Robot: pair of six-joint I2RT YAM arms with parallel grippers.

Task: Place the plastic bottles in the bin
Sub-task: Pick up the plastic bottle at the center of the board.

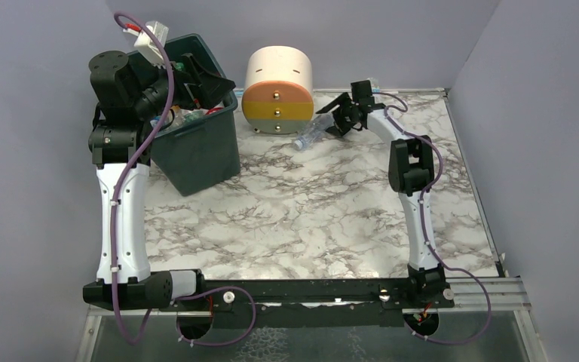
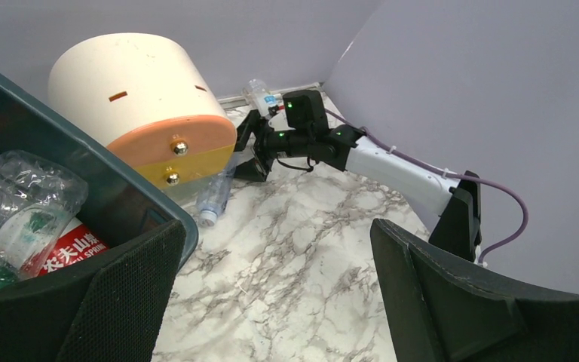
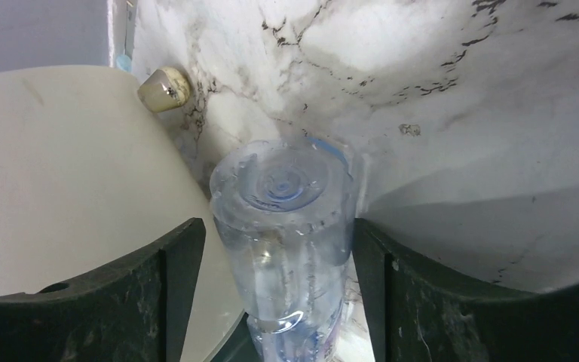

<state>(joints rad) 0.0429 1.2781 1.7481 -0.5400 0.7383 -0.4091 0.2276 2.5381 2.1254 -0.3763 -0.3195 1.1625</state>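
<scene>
A clear plastic bottle (image 1: 310,133) lies on the white marble-patterned table (image 1: 309,219), just beside the round cream, orange and yellow drawer unit (image 1: 277,89). My right gripper (image 3: 275,226) straddles it; whether it grips, I cannot tell. My left gripper (image 2: 275,226) hangs wide open above the rim of the dark green plastic bin (image 1: 203,154), which holds crumpled bottles (image 2: 22,204).

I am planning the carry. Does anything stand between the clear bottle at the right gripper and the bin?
Partly. The round drawer unit stands beside the clear bottle, toward the bin, so a low straight path may brush it. The left gripper hangs over the bin's opening.
</scene>
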